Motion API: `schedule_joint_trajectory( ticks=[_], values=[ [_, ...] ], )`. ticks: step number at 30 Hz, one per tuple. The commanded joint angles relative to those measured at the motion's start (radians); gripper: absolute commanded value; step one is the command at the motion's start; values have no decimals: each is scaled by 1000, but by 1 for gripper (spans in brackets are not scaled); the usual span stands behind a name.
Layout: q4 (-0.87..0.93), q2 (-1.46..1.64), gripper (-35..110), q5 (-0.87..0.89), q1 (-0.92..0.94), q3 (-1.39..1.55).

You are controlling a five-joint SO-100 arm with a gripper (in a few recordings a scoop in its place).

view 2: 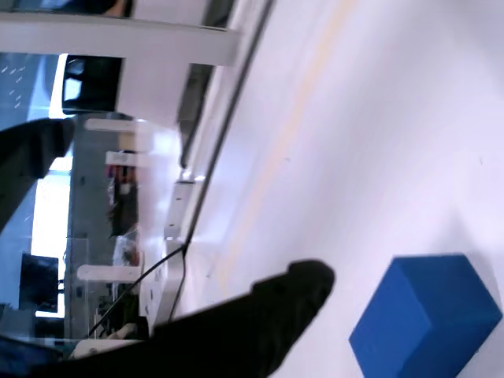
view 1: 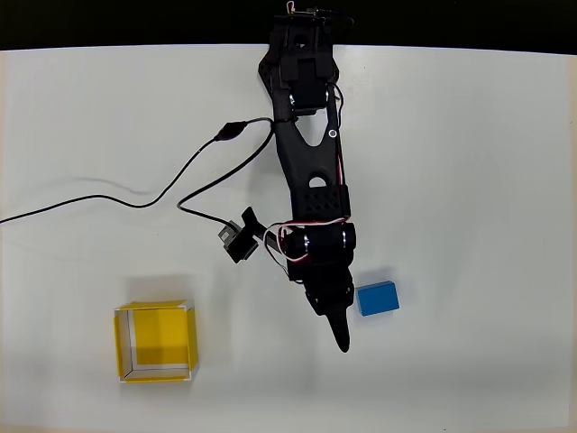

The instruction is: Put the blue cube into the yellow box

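The blue cube (view 1: 377, 298) sits on the white bench (view 1: 487, 180) just beside the jaws, well apart from the yellow box (view 1: 156, 343). It looks light, rigid and smooth-faced, best pinched across its shorter flat sides. The jaws are wide open.

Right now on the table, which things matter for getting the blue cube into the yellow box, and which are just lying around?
For the job:
- blue cube, on the table right of the gripper
- yellow box, lower left, nothing in it
- gripper, beside the cube

Lying about:
- black cable trailing across the table
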Motion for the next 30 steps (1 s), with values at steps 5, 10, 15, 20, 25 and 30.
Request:
schedule_joint_trajectory(
  ticks=[5,10,15,20,25,30],
  values=[
    [120,-109,61,123,-137,-255],
    [147,-222,62,187,-195,-337],
    [147,-331,61,213,-219,-403],
    [129,-405,61,224,-229,-439],
    [84,-453,61,213,-227,-457],
    [67,-495,60,222,-229,-485]
  ],
)
